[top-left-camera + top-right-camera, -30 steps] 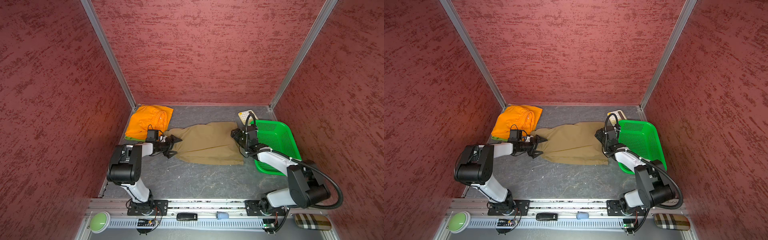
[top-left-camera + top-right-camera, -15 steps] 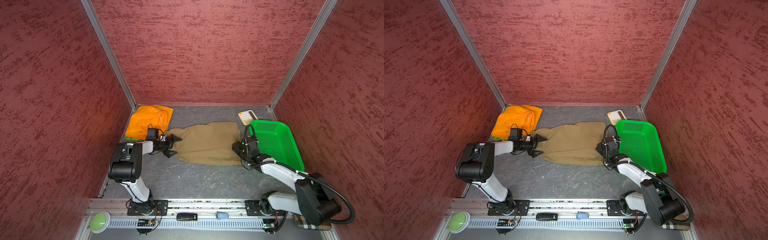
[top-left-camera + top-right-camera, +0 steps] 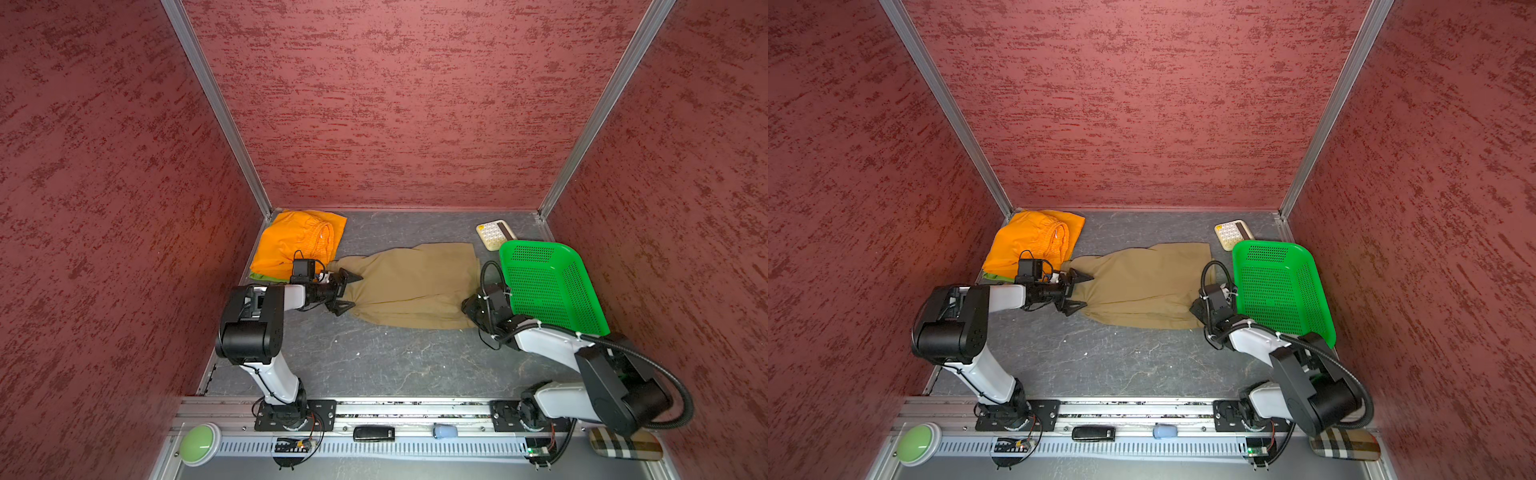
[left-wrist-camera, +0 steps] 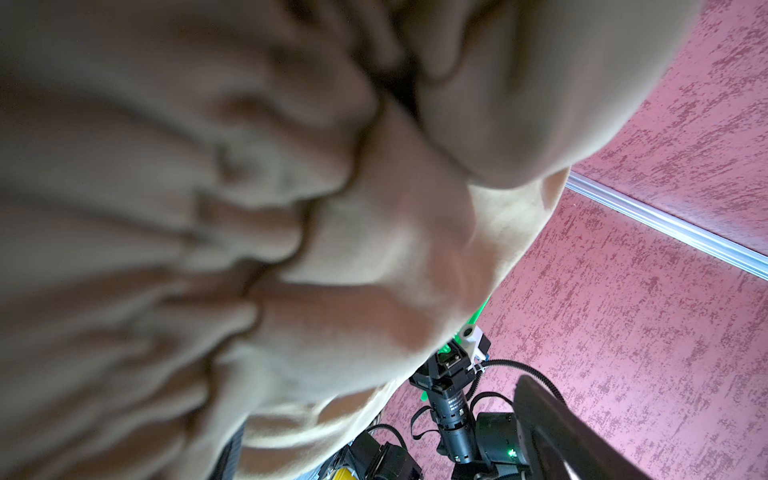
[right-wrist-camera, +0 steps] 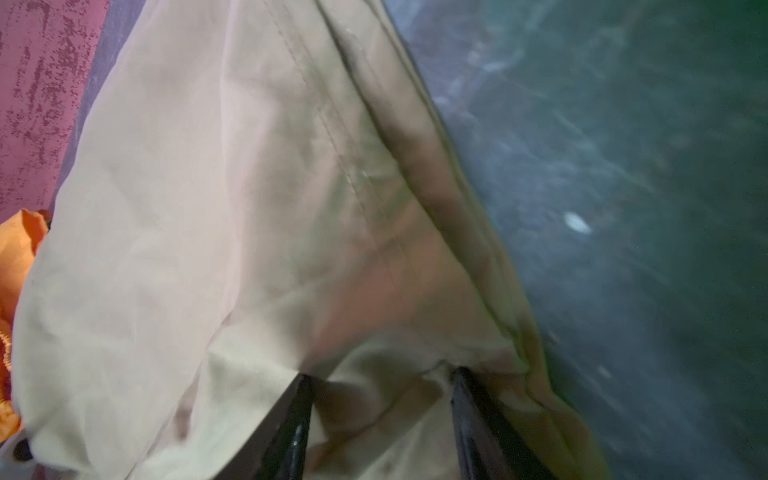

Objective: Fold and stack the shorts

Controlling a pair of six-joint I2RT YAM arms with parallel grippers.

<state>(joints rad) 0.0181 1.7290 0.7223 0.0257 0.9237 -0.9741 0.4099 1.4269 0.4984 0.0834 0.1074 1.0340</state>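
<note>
Three walls close round me, all a rough plaster-like texture in dark red with darker streaks: the back wall (image 3: 395,104) and the side walls (image 3: 104,187). Bare metal posts (image 3: 218,112) run up the two far corners. Below me the bench (image 3: 395,361) is mottled grey, evenly lit, with a silver rail (image 3: 415,411) along its near edge.

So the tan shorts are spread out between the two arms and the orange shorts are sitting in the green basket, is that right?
Not quite. The orange shorts lie at the far left corner of the table, not in the green basket; both top views show it. The rest of what you said is right.
</note>
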